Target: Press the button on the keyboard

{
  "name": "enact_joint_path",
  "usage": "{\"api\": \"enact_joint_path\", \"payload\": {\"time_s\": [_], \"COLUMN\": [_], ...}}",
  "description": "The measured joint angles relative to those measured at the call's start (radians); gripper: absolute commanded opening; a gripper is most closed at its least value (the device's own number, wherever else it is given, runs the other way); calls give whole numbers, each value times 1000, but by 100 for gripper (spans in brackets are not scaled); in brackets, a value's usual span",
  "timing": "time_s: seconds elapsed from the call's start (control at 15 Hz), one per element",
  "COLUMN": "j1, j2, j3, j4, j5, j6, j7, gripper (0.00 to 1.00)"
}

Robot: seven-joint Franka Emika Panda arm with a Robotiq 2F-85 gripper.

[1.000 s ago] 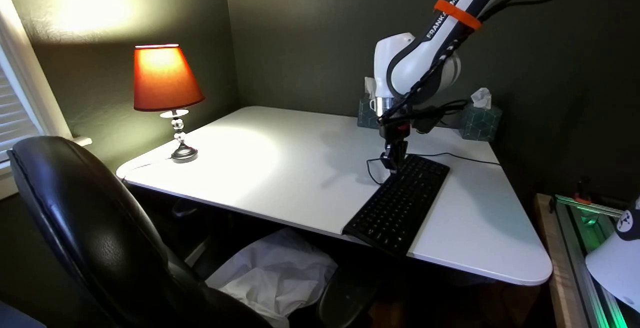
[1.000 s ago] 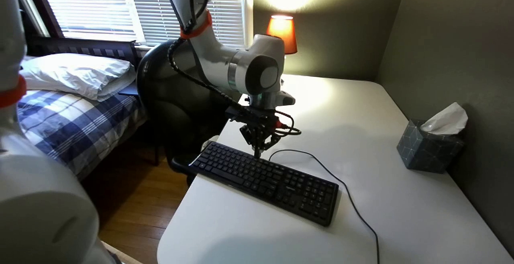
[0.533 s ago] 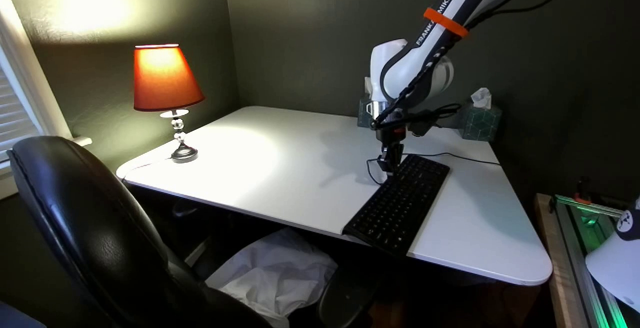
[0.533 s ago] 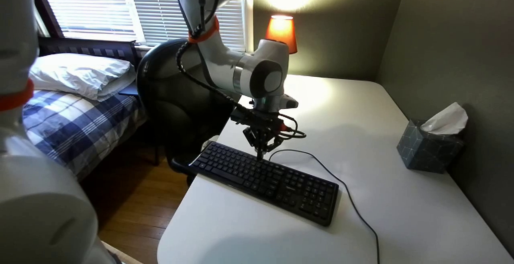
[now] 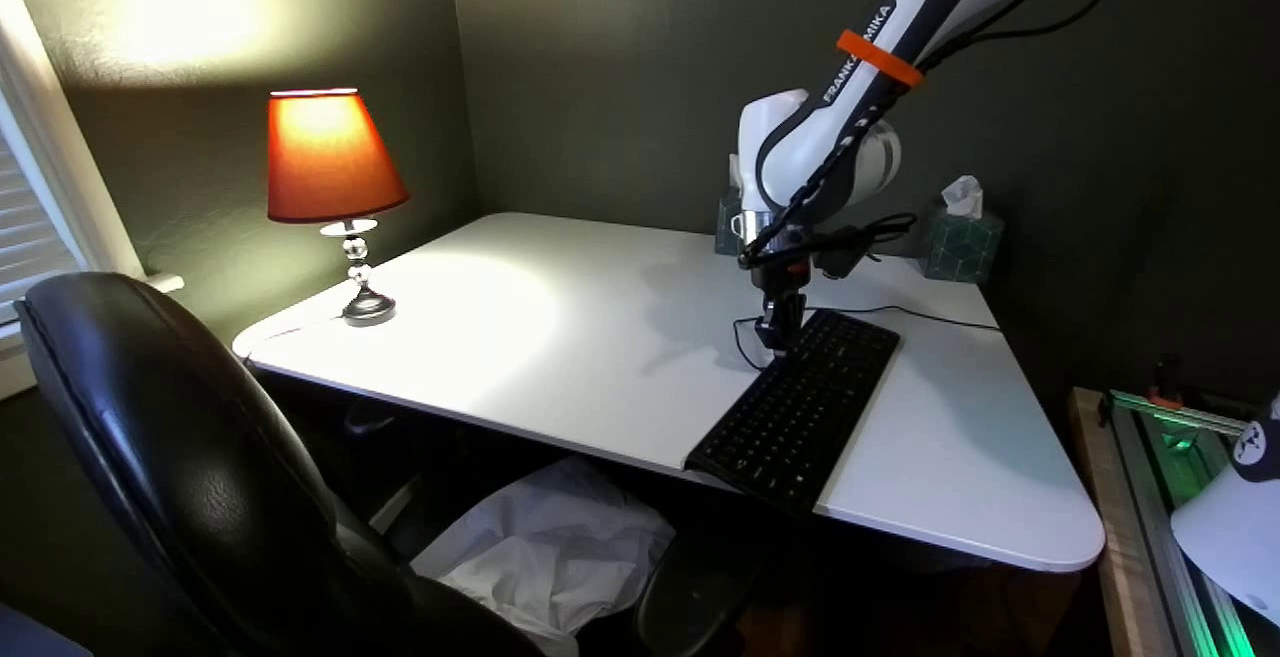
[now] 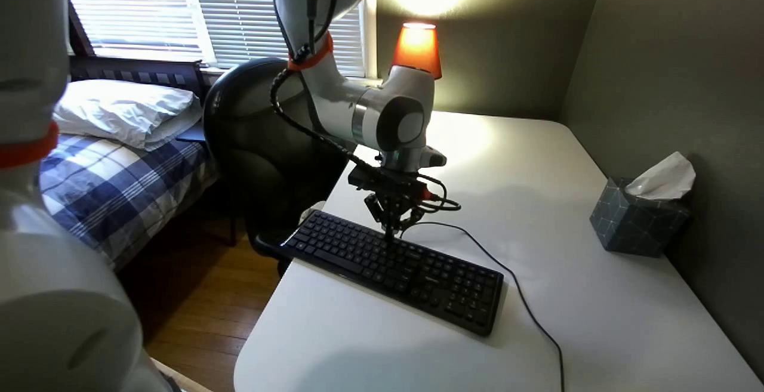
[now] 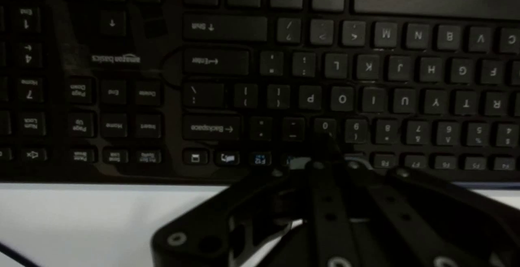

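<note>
The keyboard is long, flat and black. It lies on the white desk, with one end at the desk's front edge, in both exterior views (image 5: 815,412) (image 6: 352,255). It fills much of the wrist view (image 7: 215,61), with its lettering upside down. My gripper (image 6: 390,238) points down over the keyboard's cable-side edge, near mid-length. It also shows in an exterior view (image 5: 778,349). In the wrist view the gripper (image 7: 330,160) is shut and empty. Its dark fingertips lie by the 0 key (image 7: 325,126) and cover some function-row keys. I cannot tell whether they touch a key.
The thin black cable (image 6: 519,296) runs over the desk (image 6: 627,320) beside the keyboard. A tissue box (image 6: 632,222) stands near the wall. A red-shaded lamp (image 5: 335,157) stands at the far end. A black chair (image 5: 170,437) stands at the desk's front.
My gripper has come down a little toward the keyboard. It has shifted slightly along it, left in an exterior view and right in an exterior view. The keyboard has not moved.
</note>
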Motion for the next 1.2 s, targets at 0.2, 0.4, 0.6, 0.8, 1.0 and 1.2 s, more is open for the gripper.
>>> {"api": "enact_joint_path", "payload": {"time_s": [0.2, 0.4, 0.6, 0.8, 1.0, 1.2], "j1": [-6, -15, -20, -20, -20, -20], "j2": [7, 7, 8, 9, 16, 22], "j3": [6, 17, 25, 26, 27, 28], "j4": [5, 8, 9, 13, 22, 28], "j5": [7, 23, 30, 30, 30, 30], "j6": [-5, -7, -8, -14, -26, -31], "j7": [-19, -44, -61, -61, -61, -61], "gripper": [0, 0, 0, 0, 0, 0]}}
